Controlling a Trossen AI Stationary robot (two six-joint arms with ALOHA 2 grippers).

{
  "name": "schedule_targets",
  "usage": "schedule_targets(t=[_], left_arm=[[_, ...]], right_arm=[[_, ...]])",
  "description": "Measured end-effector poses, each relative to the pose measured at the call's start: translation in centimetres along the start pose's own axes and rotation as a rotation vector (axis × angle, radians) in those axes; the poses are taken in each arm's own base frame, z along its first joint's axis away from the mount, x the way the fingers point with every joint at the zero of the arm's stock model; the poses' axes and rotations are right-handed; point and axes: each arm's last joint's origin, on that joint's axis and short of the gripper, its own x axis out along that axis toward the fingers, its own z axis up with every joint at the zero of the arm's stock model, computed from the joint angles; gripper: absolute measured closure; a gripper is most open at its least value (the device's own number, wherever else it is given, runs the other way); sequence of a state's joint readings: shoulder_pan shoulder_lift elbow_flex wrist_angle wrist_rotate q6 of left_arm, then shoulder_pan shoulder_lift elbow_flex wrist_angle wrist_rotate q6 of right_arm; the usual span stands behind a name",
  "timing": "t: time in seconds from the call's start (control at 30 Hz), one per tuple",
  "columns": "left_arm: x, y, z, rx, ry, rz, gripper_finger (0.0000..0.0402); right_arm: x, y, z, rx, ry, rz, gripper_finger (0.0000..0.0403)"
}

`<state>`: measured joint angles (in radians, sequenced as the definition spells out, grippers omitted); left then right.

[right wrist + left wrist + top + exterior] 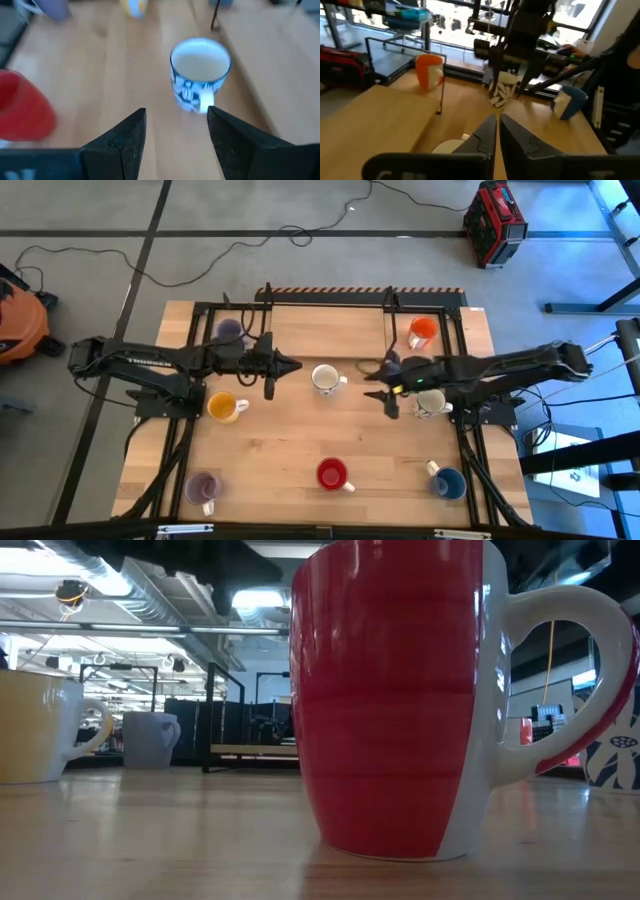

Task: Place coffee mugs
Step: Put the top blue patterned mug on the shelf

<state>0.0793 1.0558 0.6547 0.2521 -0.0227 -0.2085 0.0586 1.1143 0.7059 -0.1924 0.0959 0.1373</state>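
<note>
Several coffee mugs stand upright on the wooden table (300,430). A white mug with a blue pattern (325,378) (200,75) is at the centre, its handle toward my right gripper. My left gripper (295,365) (497,119) hangs shut just left of this mug and above it; the mug's rim (447,146) shows below its fingers. My right gripper (370,383) (175,117) is open, right of the mug and above the table, with nothing between its fingers. The red mug (332,474) (390,700) stands at the near middle.
Other mugs: purple (228,330) far left, orange (422,332) far right, yellow (224,406) left, a patterned cream one (432,402) under my right arm, purple (203,487) near left, blue (448,482) near right. A black frame (330,305) borders the table.
</note>
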Motion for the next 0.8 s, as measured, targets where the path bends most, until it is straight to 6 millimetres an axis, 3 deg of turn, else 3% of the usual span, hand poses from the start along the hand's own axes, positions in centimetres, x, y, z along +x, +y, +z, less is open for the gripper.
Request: schedule_targets(t=[0.23,0.4,0.8], left_arm=[[-0.1,-0.4,-1.0,0.005,0.062,-0.05,0.0386],[-0.1,-0.4,-1.2,0.005,0.067,-0.051,0.0386],[-0.1,-0.4,-1.2,0.006,0.066,-0.045,0.0385]], right_arm=[[4.9,-1.0,-1.2,0.027,0.071,-0.113,0.0205],[7.4,-2.0,-1.6,0.05,0.054,-0.143,0.0205],[10.4,-3.4,-2.7,0.057,0.057,-0.128,0.0207]])
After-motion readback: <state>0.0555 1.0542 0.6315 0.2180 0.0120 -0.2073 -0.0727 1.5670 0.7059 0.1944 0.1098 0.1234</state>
